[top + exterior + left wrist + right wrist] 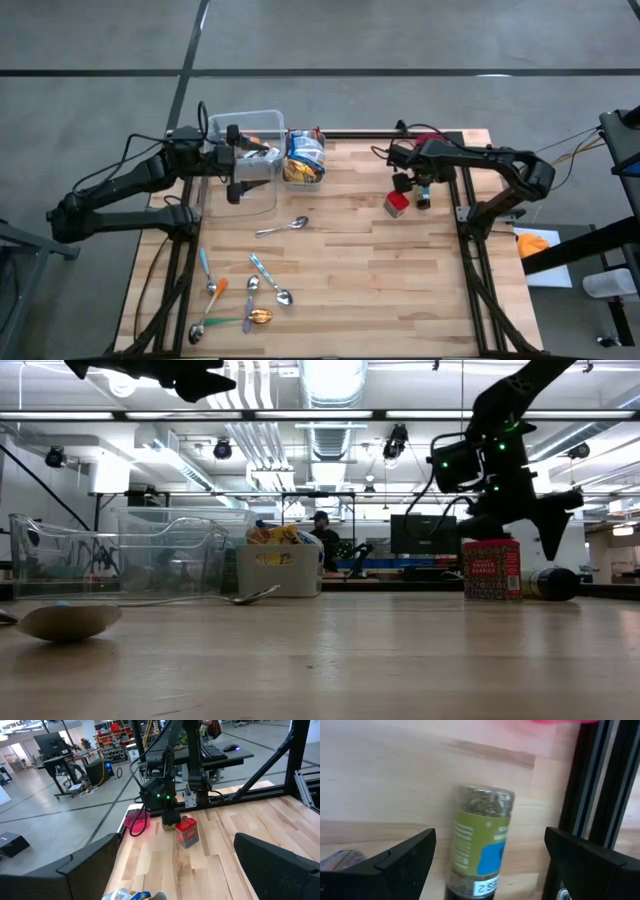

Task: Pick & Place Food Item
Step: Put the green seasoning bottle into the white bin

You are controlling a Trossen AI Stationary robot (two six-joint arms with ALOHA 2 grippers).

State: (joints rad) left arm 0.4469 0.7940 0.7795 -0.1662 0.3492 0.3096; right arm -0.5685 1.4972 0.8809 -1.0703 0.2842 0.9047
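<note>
A spice jar (480, 840) with a green and blue label lies on its side on the wooden table, near the right edge; the low view shows it as a dark jar (553, 583). A red tin (396, 203) stands upright just left of it. My right gripper (485, 865) hangs open above the jar, pointing steeply down, with a finger on either side of it and touching nothing. My left gripper (175, 880) is open and held high over the clear containers at the far left.
Two clear containers (250, 150) and a white bin holding a snack bag (304, 160) stand at the far edge. One spoon (283, 227) lies mid-table, and several more (245, 300) near the front left. A black frame rail (590, 795) runs close beside the jar.
</note>
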